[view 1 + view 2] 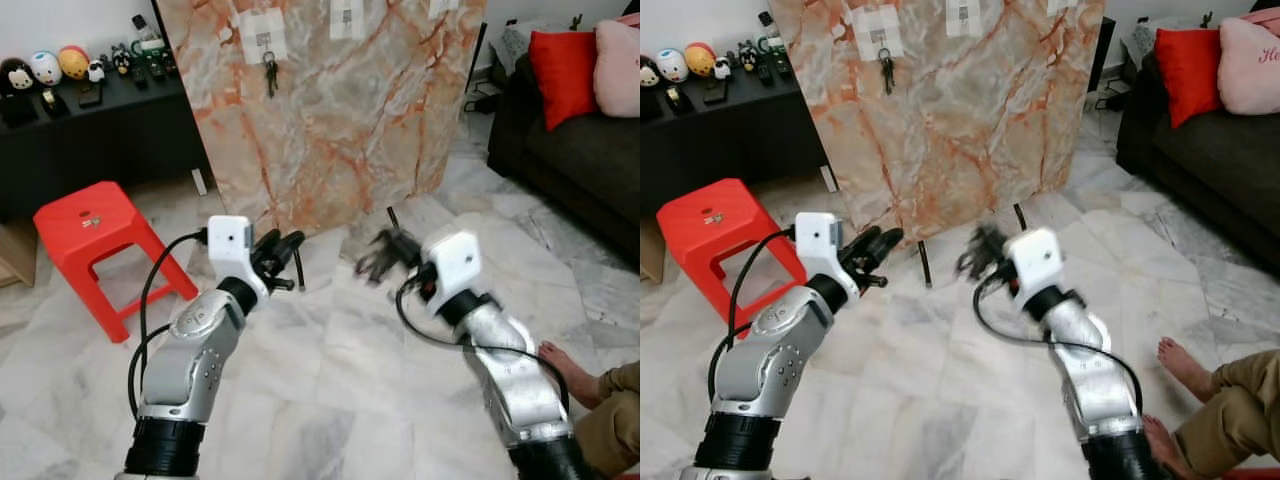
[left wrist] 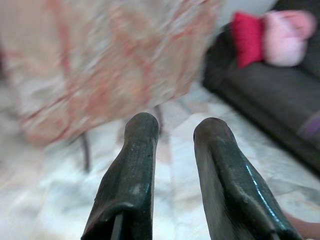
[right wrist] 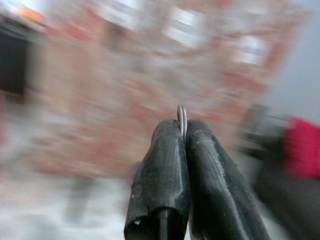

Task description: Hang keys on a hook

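Keys are the concern, held only by a thin metal key ring (image 3: 181, 120) pinched between the black fingers of the right gripper (image 1: 385, 258), which are clenched on it; just the top arc of the ring pokes out past the fingertips in the right wrist view, and the rest of the bunch is a blur under the gripper in the head views. From the robot's stance the right gripper sits at about one o'clock, low over the marble floor (image 1: 330, 400), well short of the marble-patterned board (image 1: 340, 110) standing at twelve o'clock. The board carries white hook plates along its top: one at eleven o'clock (image 1: 263, 35) already has a set of keys (image 1: 270, 73) hanging from it, and a middle plate (image 1: 347, 18) looks free, though its hook is too small to make out.

The left gripper (image 1: 283, 252) hovers at eleven o'clock with its fingers (image 2: 135, 170) parted and nothing between them.

Risks, as I judge them: so little ring is exposed that the hook may meet the fingertips rather than the loop, and the ring could twist or slip out of the narrow pinch on contact, dropping the keys. The board rests on thin black legs (image 1: 925, 262), so a hard push might tip it. A person's bare foot (image 1: 565, 365) lies at four o'clock beside the right arm.
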You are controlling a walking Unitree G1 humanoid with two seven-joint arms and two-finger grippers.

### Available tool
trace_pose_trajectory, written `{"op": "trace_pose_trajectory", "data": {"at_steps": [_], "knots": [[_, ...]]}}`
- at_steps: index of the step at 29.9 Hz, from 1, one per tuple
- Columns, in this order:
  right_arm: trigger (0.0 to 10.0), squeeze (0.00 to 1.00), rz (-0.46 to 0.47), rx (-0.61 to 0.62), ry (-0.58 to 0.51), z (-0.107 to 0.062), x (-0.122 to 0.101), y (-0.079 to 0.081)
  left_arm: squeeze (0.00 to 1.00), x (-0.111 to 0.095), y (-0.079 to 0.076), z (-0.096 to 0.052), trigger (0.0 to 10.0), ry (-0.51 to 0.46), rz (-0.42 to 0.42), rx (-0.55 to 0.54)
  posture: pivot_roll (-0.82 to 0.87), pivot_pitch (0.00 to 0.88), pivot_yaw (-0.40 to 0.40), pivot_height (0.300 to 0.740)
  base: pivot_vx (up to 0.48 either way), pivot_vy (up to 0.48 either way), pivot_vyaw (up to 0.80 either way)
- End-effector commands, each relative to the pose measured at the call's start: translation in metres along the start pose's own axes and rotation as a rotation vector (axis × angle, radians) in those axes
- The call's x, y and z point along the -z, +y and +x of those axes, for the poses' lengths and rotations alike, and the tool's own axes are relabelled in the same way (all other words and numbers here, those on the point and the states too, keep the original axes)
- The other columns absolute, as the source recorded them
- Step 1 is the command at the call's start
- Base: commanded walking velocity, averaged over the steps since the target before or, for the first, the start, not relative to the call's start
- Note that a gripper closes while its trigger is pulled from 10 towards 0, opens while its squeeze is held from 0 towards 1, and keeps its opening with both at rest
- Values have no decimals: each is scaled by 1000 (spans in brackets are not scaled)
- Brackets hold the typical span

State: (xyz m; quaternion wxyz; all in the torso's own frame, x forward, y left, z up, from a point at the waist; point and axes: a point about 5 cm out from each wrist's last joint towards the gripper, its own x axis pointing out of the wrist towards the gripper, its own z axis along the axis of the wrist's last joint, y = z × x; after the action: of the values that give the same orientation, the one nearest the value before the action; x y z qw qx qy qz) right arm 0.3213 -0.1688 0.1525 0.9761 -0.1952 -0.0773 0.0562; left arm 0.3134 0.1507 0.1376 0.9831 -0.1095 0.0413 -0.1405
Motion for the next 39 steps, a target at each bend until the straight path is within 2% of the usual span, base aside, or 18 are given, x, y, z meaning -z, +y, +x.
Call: {"op": "trace_pose_trajectory", "data": {"at_steps": [1,6,9,11,13,14,16,17,18,19,20,23,27,33,35,39], "knots": [[0,0,-105,120,40,0,5,-7,0,20,16,-6,10000,62,13,-76,-151,82,17,740,0,0,0],[0,0,-141,238,49,-2,4,-14,0,39,28,-14,10000,108,2,-136,-150,81,16,740,0,0,0],[0,0,-107,319,22,-4,2,-18,0,56,38,-22,10000,157,21,-184,-152,83,14,740,0,0,0],[0,0,-111,313,-2,-4,1,-16,0,62,41,-24,10000,168,10,-196,-154,79,15,740,0,0,0],[0,0,-115,244,-52,-1,-4,-5,0,70,42,-27,10000,186,14,-198,-156,76,17,740,0,0,0],[0,0,65,180,-89,1,-9,10,0,83,44,-30,10000,221,44,-205,-158,72,18,740,0,0,0],[0,0,190,178,-89,2,-11,15,0,90,45,-31,10000,240,58,-207,-161,68,18,740,0,0,0],[0,0,367,184,-73,4,-12,17,0,95,45,-33,10000,254,59,-203,-161,62,20,740,0,0,0],[0,0,367,184,-73,4,-12,17,0,95,45,-33,10000,254,59,-203,-161,62,20,740,0,0,0],[0,0,458,171,-71,6,-14,19,0,98,45,-33,10000,262,65,-201,-159,59,21,740,0,0,0],[0,0,469,153,-80,7,-16,20,0,102,45,-34,10000,275,86,-193,-158,55,23,740,0,0,0],[0,0,433,144,-94,10,-19,19,0,105,46,-35,10000,290,114,-176,-157,51,25,740,0,0,0],[0,0,429,154,-100,13,-18,16,0,108,52,-35,10000,286,93,-190,-154,43,30,740,0,0,0],[0,0,374,154,-42,12,-10,17,0,112,56,-36,10000,279,62,-210,-151,37,37,740,0,0,0],[0,0,288,215,-20,10,-4,11,0,118,59,-39,10000,297,64,-222,-152,33,41,740,0,0,0],[0,0,248,298,13,8,3,1,0,123,60,-40,10000,318,67,-221,-153,20,50,740,0,0,0]]}}
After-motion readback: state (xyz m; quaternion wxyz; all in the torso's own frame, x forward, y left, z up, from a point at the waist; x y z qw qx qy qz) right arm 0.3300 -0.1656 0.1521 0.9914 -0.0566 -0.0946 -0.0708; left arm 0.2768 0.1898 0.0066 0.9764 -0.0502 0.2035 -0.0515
